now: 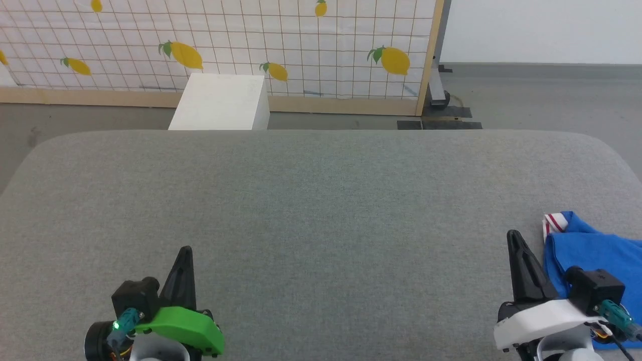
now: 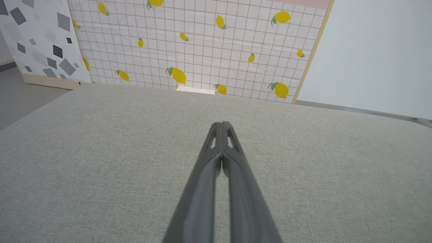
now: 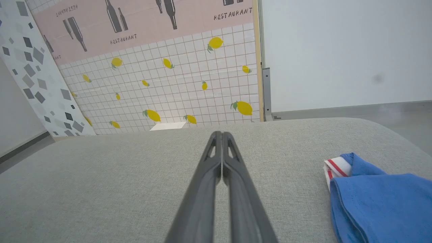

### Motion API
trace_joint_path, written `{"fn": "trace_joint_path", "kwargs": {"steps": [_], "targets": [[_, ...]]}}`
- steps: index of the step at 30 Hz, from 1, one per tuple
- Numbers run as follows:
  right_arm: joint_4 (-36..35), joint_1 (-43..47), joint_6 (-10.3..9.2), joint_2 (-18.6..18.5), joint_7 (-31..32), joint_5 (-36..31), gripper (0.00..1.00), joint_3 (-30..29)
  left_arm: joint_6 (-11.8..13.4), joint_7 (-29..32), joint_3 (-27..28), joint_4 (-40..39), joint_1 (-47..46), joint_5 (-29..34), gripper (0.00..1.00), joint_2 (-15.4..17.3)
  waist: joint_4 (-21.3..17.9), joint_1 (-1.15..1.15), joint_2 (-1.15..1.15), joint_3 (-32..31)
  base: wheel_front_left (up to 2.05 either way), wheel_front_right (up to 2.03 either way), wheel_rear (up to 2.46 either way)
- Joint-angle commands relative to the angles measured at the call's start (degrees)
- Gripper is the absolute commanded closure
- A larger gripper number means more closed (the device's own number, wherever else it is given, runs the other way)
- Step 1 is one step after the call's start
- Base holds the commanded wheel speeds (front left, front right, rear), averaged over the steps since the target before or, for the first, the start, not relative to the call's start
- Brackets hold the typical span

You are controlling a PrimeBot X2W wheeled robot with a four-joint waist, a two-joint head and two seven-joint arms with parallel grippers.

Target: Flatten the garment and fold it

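The garment, bright blue with a white, red-striped edge poking out at its top left, lies bunched at the right edge of the grey table; it continues out of frame. In the right wrist view the garment sits low on the right, clear of the fingers. My right gripper is shut and empty, just left of the cloth and not touching it; its tips meet. At the lower left my left gripper is shut on nothing, far from the garment, its tips pressed together.
A white box stands on the floor behind the table's far edge, in front of a lemon-patterned tiled panel. A metal stand foot sits at the panel's right end. Bare grey table surface stretches between both grippers.
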Motion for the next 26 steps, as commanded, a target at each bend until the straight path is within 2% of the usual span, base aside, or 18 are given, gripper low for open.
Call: {"fn": "trace_joint_path", "kwargs": {"steps": [1, 26], "targets": [[-0.6, -0.1, -0.02, 0.0, 0.4, -0.8, 1.0, 0.2, 0.2, 0.3, 0.2, -0.5, 0.2, 0.8, 1.0, -0.3, 0.0, 0.0, 0.0, 0.0, 0.0, 0.0, 0.0], [-2.7, -0.2, -0.03, 0.0, 3.3, -3.8, 1.0, 0.7, 0.4, 3.1, 0.8, -3.1, 0.3, 4.1, 1.0, -1.0, -0.1, 0.0, 0.0, 0.6, 0.0, 0.0, 0.0]]}}
